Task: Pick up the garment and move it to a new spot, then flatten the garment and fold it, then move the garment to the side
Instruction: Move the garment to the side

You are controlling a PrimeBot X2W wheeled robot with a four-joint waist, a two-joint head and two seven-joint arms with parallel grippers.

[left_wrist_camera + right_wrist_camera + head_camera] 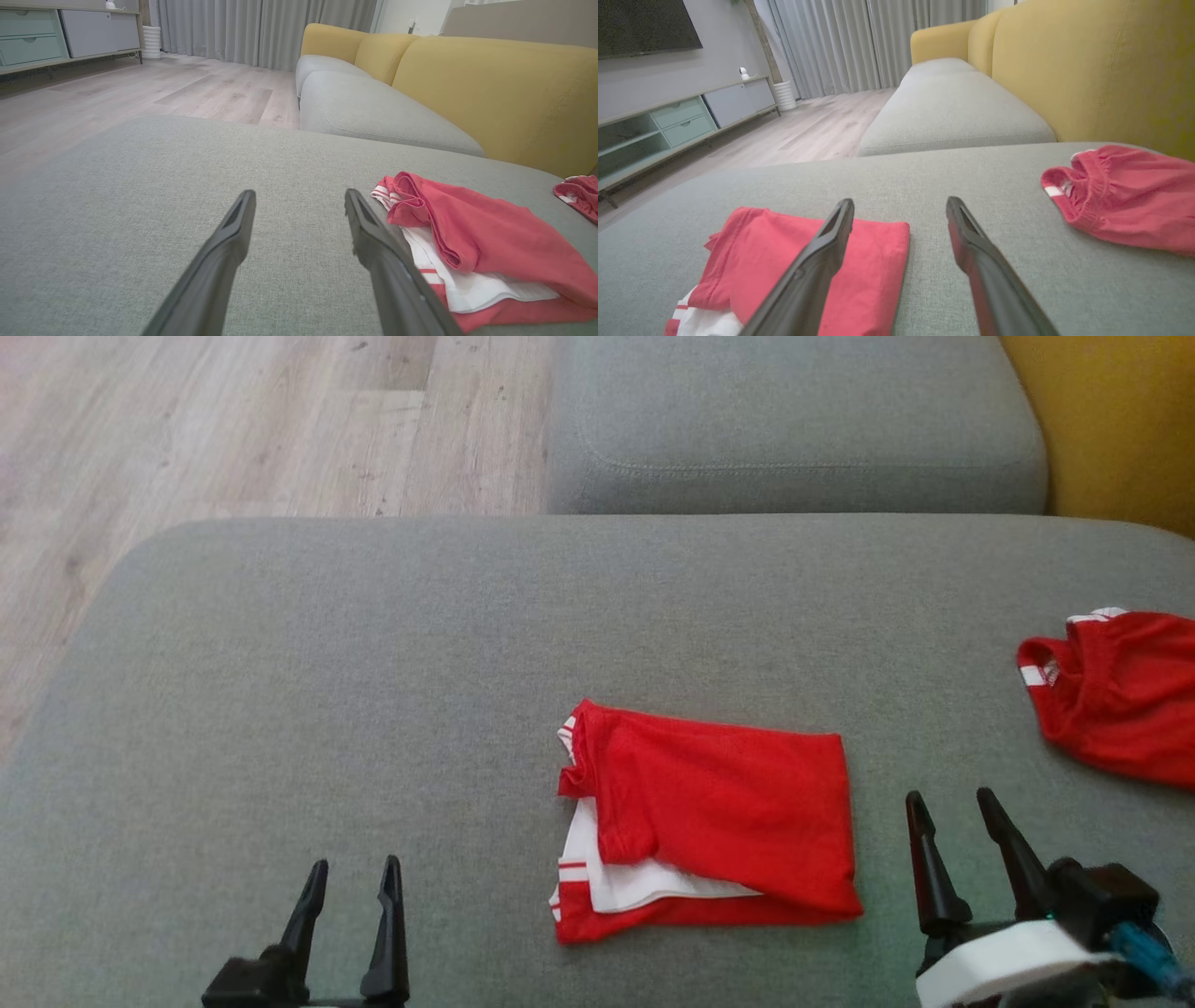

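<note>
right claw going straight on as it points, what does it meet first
Probably only bare grey fabric cushion; the open right claw aims between the folded red and white garment and the crumpled red garment.

A home living room: yellow-backed sofa (952, 107), long grey curtains (831, 42), low media cabinet (691, 116), wood floor (233, 420).
</note>
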